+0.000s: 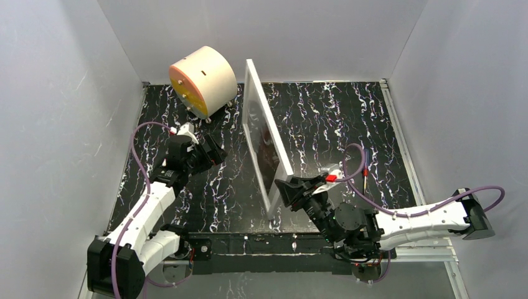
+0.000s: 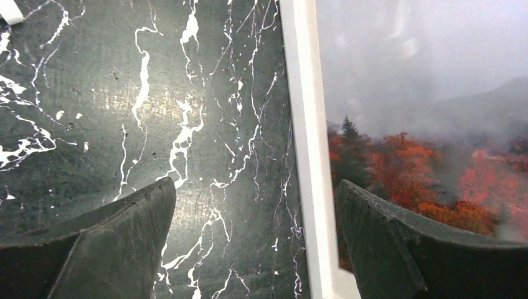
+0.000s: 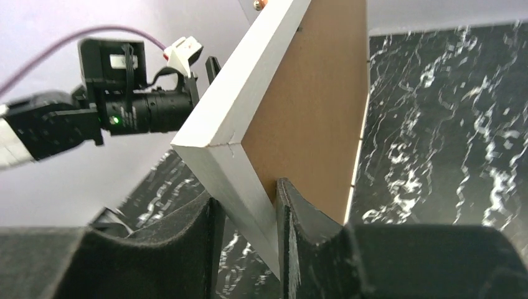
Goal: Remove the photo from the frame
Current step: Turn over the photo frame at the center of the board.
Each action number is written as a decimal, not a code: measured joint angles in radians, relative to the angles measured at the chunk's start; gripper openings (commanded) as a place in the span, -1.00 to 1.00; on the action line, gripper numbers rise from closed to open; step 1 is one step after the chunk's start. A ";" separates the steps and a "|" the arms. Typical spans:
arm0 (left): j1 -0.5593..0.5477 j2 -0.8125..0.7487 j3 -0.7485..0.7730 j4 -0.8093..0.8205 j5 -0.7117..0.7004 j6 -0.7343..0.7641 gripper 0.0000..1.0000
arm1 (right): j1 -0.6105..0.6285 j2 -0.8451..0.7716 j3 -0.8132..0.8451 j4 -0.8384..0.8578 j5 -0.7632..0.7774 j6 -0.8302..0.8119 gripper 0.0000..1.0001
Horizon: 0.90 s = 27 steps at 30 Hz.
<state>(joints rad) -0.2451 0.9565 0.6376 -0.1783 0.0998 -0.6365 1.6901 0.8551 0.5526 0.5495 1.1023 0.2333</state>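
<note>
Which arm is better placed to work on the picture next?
Left, probably: the left pincer is open and free, facing the photo. The right pincer grips the frame, holding it upright.

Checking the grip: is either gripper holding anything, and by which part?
The right gripper pinches the frame at its near edge, beside a corner. The left gripper holds nothing.

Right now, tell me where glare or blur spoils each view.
Top view: even light, but the glass of the frame reads dark and reflective. Left wrist: the table is clear, a pale sheen lies on the photo's glass, and the left gripper is soft at the bottom. Right wrist: the right gripper is blurred up close, the frame corner crisp.
</note>
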 measured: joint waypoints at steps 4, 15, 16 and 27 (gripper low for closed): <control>0.000 0.027 -0.014 0.024 0.027 -0.007 0.97 | 0.002 -0.055 -0.042 -0.062 0.052 0.210 -0.97; 0.000 0.069 -0.068 0.076 0.075 -0.004 0.97 | 0.006 -0.095 -0.068 -0.625 0.117 0.999 -0.97; 0.000 0.071 -0.077 0.075 0.076 -0.002 0.97 | 0.006 -0.096 -0.075 -0.661 0.113 1.061 -0.97; 0.000 0.094 -0.212 0.107 0.076 0.016 0.97 | 0.007 -0.082 -0.223 -0.801 0.059 1.639 -0.90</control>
<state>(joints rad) -0.2447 1.0504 0.4255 -0.0711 0.1757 -0.6209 1.6974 0.7731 0.3294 -0.2516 1.1610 1.8725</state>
